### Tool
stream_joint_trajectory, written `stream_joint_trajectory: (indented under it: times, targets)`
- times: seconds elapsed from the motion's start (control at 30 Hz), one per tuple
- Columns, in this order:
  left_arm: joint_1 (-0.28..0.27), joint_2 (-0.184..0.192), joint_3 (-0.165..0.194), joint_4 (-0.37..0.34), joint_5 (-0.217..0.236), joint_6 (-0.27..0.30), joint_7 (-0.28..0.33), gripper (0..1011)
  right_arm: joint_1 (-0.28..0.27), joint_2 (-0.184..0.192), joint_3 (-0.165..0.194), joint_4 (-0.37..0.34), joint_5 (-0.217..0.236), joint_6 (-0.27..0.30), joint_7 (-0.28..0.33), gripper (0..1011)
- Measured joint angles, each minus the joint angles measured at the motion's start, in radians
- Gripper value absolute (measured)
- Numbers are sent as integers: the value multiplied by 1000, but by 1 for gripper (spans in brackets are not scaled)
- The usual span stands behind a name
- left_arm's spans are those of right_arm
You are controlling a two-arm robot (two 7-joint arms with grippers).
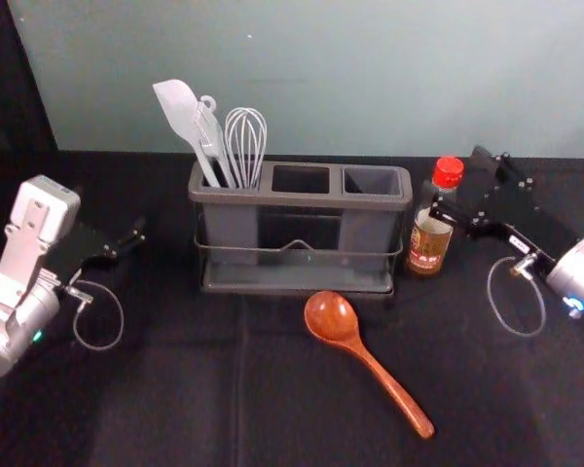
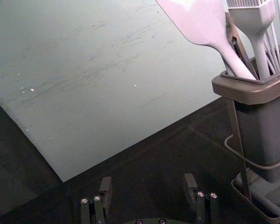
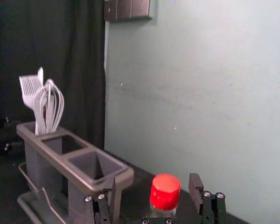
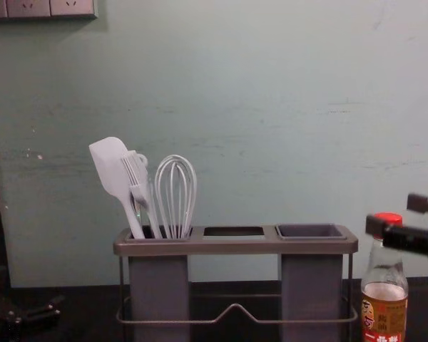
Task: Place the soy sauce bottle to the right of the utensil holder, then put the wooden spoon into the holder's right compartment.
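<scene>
Pale wall [image 1: 321, 78], black tabletop [image 1: 175, 399]; right gripper [image 1: 456, 180] near bottle [image 1: 427, 245].

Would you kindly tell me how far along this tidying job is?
The bottle step looks done: the soy sauce bottle stands right of the utensil holder. Nothing is in hand: the right claw is open near the bottle's cap, the left claw open off the holder's left. Remaining: moving the wooden spoon from before the holder into its empty right compartment.

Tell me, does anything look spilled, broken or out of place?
The holder has no cup under its middle slot, unlike both neighbours. The spoon lies loose outside. The bottle stands upright; no spill shows.
</scene>
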Motion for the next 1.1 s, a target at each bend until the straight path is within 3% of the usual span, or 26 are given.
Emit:
stream_joint_trajectory:
  times: [0.37,0.5,0.67,0.73,0.87,1.0,1.1]
  targets:
    - [0,0,0,0,0,0,0,1005,-103,45,63,-222,7,3,-29,1002]
    - [0,0,0,0,0,0,0,1005,-133,65,58,-287,-4,14,-24,1002]
    - [0,0,0,0,0,0,0,1005,-174,96,16,-387,-35,36,1,1002]
    - [0,0,0,0,0,0,0,1005,-176,99,10,-394,-38,40,3,1002]
    - [0,0,0,0,0,0,0,1005,-170,109,-35,-417,-25,84,37,1002]
    - [0,0,0,0,0,0,0,1005,-146,109,-81,-423,-1,179,53,1002]
    - [0,0,0,0,0,0,0,1005,-127,107,-128,-441,-27,271,21,1002]
